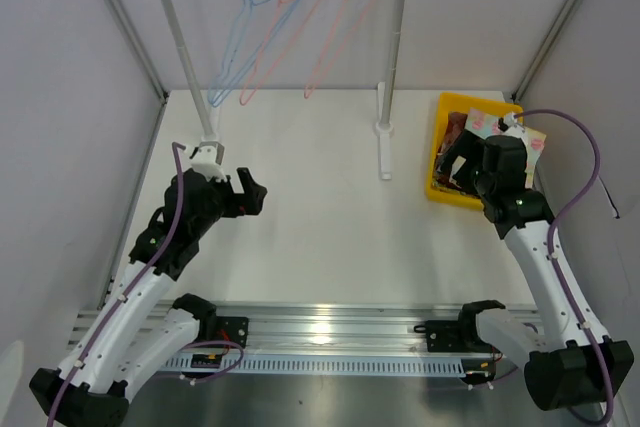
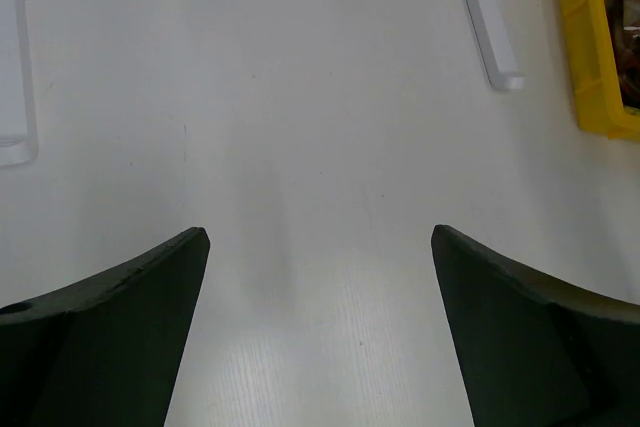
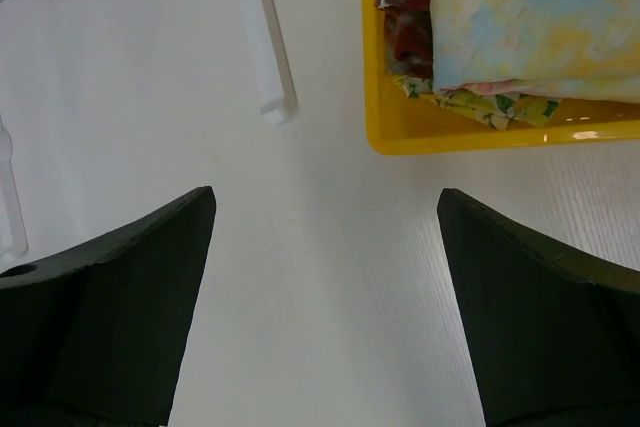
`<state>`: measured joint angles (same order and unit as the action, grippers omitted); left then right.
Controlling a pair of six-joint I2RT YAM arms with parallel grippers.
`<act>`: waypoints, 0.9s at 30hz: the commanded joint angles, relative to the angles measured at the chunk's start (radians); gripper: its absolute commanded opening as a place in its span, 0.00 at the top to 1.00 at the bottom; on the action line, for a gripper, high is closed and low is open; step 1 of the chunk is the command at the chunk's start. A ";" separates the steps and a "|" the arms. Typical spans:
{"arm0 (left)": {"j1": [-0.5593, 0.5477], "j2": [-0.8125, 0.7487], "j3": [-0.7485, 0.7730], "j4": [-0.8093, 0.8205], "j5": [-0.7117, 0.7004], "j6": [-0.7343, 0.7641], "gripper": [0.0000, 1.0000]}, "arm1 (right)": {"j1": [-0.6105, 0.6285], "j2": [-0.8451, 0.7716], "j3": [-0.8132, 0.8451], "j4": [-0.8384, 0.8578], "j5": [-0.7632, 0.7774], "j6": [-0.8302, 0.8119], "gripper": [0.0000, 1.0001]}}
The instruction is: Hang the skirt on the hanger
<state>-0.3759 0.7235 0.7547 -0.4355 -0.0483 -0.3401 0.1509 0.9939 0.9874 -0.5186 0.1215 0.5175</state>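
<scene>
Three wire hangers hang on the rail at the back: a blue hanger (image 1: 238, 42) and two pink hangers (image 1: 283, 37), (image 1: 345, 35). Folded garments fill the yellow bin (image 1: 437, 152) at the right. On top lies a pastel yellow-and-blue cloth (image 3: 530, 17), with a dark red one (image 3: 408, 7) and a green floral one (image 3: 480, 105) beside it. Which of them is the skirt I cannot tell. My right gripper (image 1: 458, 165) (image 3: 325, 192) hovers open at the bin's near left edge. My left gripper (image 1: 252, 197) (image 2: 320, 232) is open over bare table at the left.
The white rack stands on two posts with flat feet (image 1: 384, 147) (image 1: 210, 142). The right foot (image 2: 485, 22) (image 3: 265, 47) lies just left of the bin. Grey walls close in both sides. A metal rail (image 1: 320, 332) runs along the near edge.
</scene>
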 commanded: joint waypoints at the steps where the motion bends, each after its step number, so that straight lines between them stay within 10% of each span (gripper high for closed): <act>1: -0.004 -0.012 0.002 0.020 0.007 0.001 0.01 | -0.030 0.018 0.060 -0.030 0.078 -0.027 0.01; 11: -0.004 -0.027 0.000 0.027 0.071 -0.002 0.01 | -0.548 0.284 0.134 -0.067 -0.248 0.035 0.08; 27: -0.004 -0.026 0.000 0.032 0.143 -0.002 0.01 | -0.634 0.403 0.083 -0.008 -0.232 0.044 0.07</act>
<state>-0.3759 0.7063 0.7528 -0.4347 0.0643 -0.3401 -0.4751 1.3838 1.0744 -0.5491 -0.0975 0.5575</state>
